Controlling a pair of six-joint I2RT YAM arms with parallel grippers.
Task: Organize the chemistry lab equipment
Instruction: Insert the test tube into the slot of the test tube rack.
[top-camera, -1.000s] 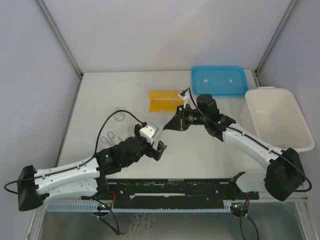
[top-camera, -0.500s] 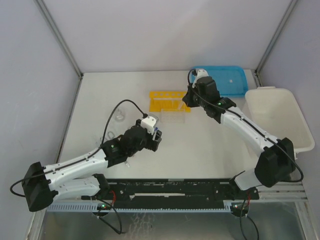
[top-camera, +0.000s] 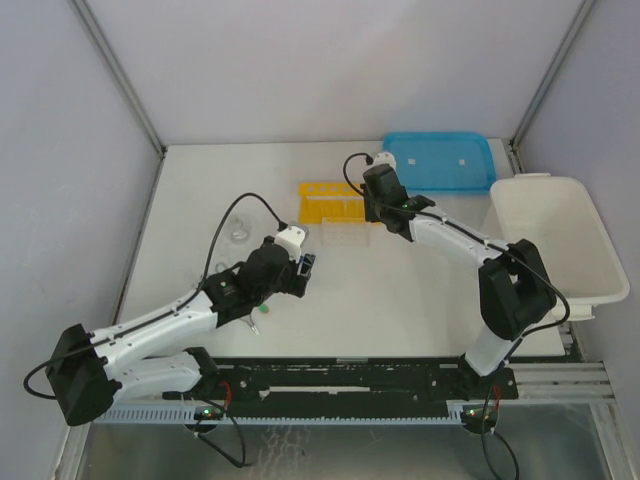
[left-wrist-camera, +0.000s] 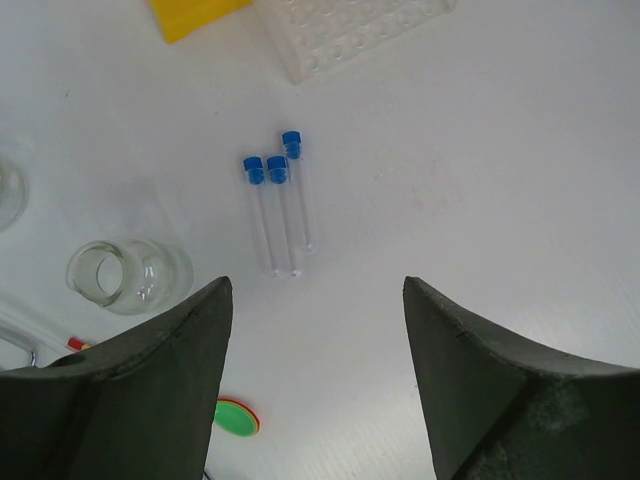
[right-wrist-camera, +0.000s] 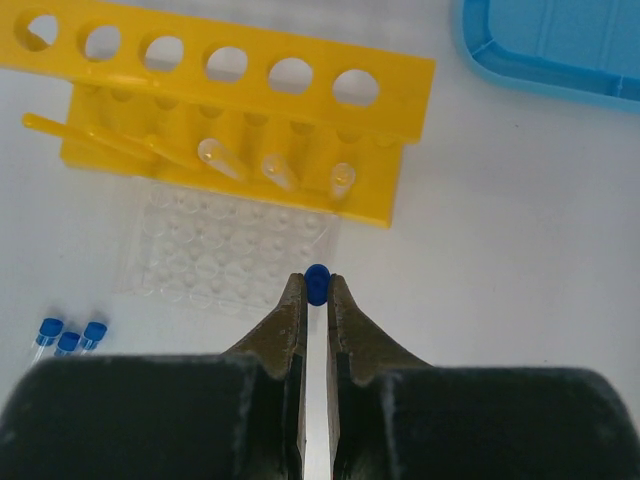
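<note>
My right gripper (right-wrist-camera: 317, 283) is shut on a blue-capped tube (right-wrist-camera: 317, 284), held above the table just right of a clear well plate (right-wrist-camera: 230, 243) and near the yellow tube rack (right-wrist-camera: 240, 110); in the top view it (top-camera: 372, 213) sits by the rack (top-camera: 333, 200). The rack lies on its side with three tubes in it. Three blue-capped tubes (left-wrist-camera: 280, 205) lie side by side on the table ahead of my open, empty left gripper (left-wrist-camera: 318, 300). A small glass vessel (left-wrist-camera: 125, 275) stands to its left. A green disc (left-wrist-camera: 237, 416) lies below.
A blue rectangular lid (top-camera: 438, 160) lies at the back right. A big white tub (top-camera: 555, 238) stands at the right edge. Another glass vessel (top-camera: 238, 232) and metal tongs (top-camera: 217, 275) lie at the left.
My right gripper has moved from the table's middle back to the yellow rack, carrying a tube. My left arm has shifted slightly left and back.
</note>
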